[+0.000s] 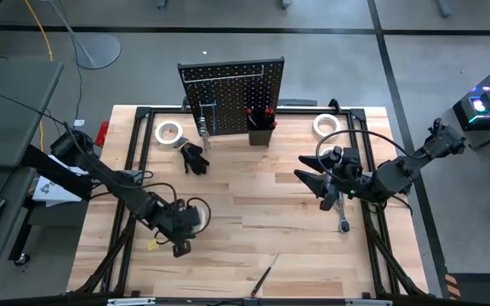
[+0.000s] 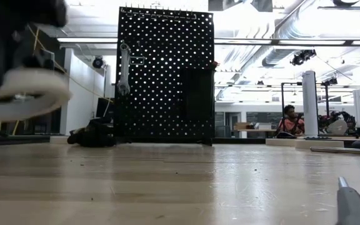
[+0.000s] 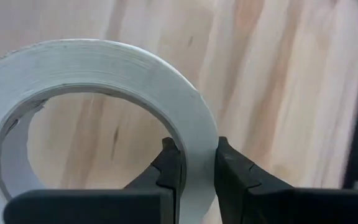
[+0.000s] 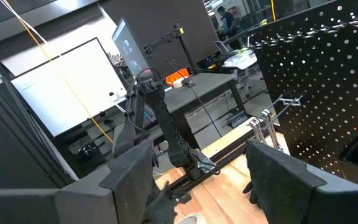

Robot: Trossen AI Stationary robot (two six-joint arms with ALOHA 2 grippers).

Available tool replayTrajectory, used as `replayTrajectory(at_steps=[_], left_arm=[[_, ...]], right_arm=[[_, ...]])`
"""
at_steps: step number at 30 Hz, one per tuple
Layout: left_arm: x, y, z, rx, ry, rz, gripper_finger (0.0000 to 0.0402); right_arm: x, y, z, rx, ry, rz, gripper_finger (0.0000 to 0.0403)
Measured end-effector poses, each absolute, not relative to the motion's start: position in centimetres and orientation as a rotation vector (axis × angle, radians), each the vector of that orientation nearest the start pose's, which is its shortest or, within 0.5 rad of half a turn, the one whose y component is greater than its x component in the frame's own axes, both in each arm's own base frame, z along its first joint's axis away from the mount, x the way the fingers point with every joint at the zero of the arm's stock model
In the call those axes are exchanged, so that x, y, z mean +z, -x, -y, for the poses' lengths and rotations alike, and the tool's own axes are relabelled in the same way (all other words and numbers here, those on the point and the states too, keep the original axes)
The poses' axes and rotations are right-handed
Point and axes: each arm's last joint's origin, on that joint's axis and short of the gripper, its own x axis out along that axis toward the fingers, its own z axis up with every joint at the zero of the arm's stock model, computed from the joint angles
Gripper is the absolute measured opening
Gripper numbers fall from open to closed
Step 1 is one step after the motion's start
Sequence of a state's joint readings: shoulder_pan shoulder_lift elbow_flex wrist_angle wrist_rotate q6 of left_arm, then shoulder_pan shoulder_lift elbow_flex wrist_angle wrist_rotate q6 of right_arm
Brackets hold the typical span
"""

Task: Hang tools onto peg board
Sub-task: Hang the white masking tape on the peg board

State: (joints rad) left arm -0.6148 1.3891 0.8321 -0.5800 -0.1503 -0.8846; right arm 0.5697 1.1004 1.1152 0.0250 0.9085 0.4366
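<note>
My left gripper (image 1: 185,224) is at the near left of the table, shut on a white tape roll (image 3: 104,62), which also shows in the low view (image 2: 17,94). My right gripper (image 1: 317,183) is open and empty above the right half of the table, pointing left across the table. The black peg board (image 1: 232,89) stands upright at the far edge. A silver wrench (image 2: 124,69) hangs on it, and its small black bin (image 1: 260,129) holds red-handled tools. Two more white tape rolls (image 1: 169,133) (image 1: 327,125) lie flat on the table beside the board. My left gripper pinches the tape roll's wall (image 3: 194,134), with one finger (image 3: 166,171) inside the ring and the other finger (image 3: 232,171) outside. The fingers slant down onto it from the table's left. The roll lies roughly flat in the hold, clear of the table in the low view.
A black glove (image 1: 194,158) lies in front of the board's left end. A silver ratchet (image 1: 344,221) lies at the right, near my right gripper. A slim screwdriver (image 1: 262,279) lies at the near edge. A black frame (image 1: 134,161) borders the tabletop. A person (image 2: 286,120) sits far behind the table.
</note>
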Motion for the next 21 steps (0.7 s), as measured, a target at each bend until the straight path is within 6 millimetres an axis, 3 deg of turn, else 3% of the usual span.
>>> replayTrajectory(at_steps=[7,15,21], left_arm=[[24.4,-23.3,13.6,0.142,0.222,-0.954,0.0048],[30.2,-26.2,10.9,0.250,-0.067,-0.731,0.0048],[32.0,-27.3,8.2,0.341,-0.292,-0.703,0.0048]], right_arm=[[40.6,-20.6,-10.5,-0.329,-0.453,0.101,0.0245],[40.6,-20.6,-10.5,-0.329,-0.450,0.100,0.0245],[40.6,-20.6,-10.5,-0.329,-0.448,0.100,0.0245]])
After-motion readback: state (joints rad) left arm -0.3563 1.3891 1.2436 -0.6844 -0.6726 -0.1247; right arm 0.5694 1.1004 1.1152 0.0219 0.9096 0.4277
